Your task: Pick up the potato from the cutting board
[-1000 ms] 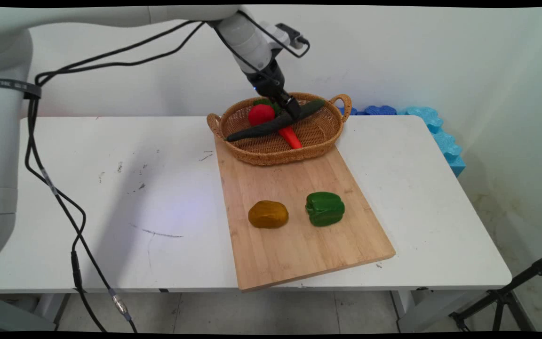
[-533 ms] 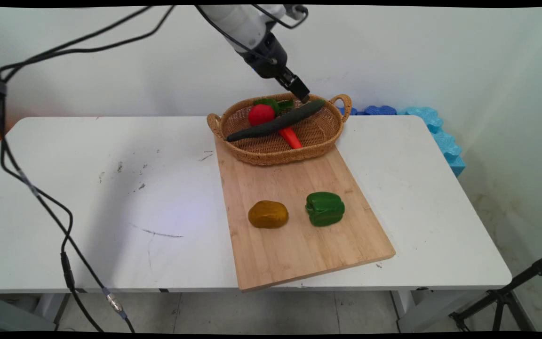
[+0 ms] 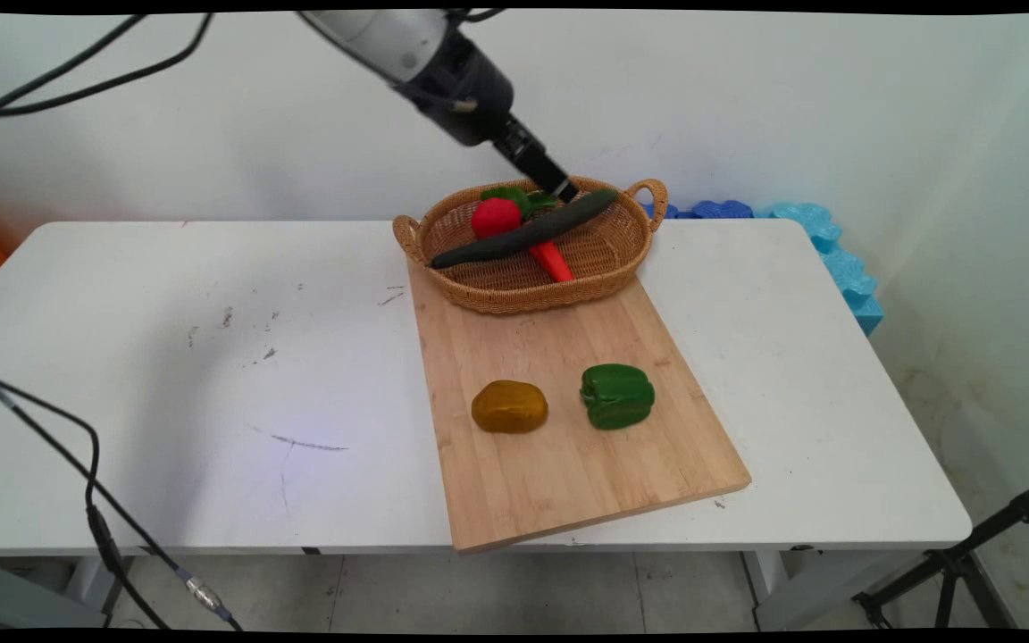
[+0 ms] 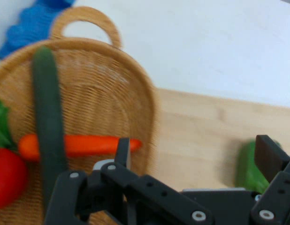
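Black two-finger gripper (image 3: 565,190) hangs empty, fingers (image 4: 122,151) spread apart, above the oval wicker basket (image 3: 608,259). Long dark-green cucumber (image 3: 523,232) lies diagonally across orange carrot (image 4: 84,145), beside red tomato (image 3: 496,217). Basket sits on bamboo board (image 3: 568,464).

Plenty of open table (image 3: 211,357) on the left side, just scuff marks there. The cutting board (image 3: 568,464) took up the middle-right, with a potato (image 3: 509,406) and green pepper (image 3: 617,395) side by side near its centre, a narrow gap between them. The basket (image 3: 514,290) blocked the board's far edge, a cucumber (image 3: 523,234) lying across it.
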Available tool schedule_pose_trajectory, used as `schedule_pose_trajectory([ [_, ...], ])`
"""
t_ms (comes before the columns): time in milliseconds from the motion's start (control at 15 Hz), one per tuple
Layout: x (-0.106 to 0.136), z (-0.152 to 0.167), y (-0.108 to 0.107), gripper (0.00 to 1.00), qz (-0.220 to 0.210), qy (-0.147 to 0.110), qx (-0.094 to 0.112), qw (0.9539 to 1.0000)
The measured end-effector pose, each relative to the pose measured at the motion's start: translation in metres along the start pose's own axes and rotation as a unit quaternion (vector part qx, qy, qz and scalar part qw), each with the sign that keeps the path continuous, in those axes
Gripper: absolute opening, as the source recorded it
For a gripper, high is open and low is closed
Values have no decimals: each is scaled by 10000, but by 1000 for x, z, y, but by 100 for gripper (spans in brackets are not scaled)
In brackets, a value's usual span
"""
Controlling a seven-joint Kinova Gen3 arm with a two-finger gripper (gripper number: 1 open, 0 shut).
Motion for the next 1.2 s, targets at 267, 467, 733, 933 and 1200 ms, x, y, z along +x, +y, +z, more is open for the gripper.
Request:
schedule_pose_trajectory([
  [267, -33, -15, 18, 100, 182, -118, -269, 9994],
  [467, -61, -18, 27, 100, 300, -274, -386, 9984],
  [733, -116, -10, 41, 100, 458, -643, -493, 9957],
  [933, -139, 1, 48, 100, 542, -773, -545, 9940],
  [1200, -163, 21, 57, 100, 650, -905, -651, 9916],
])
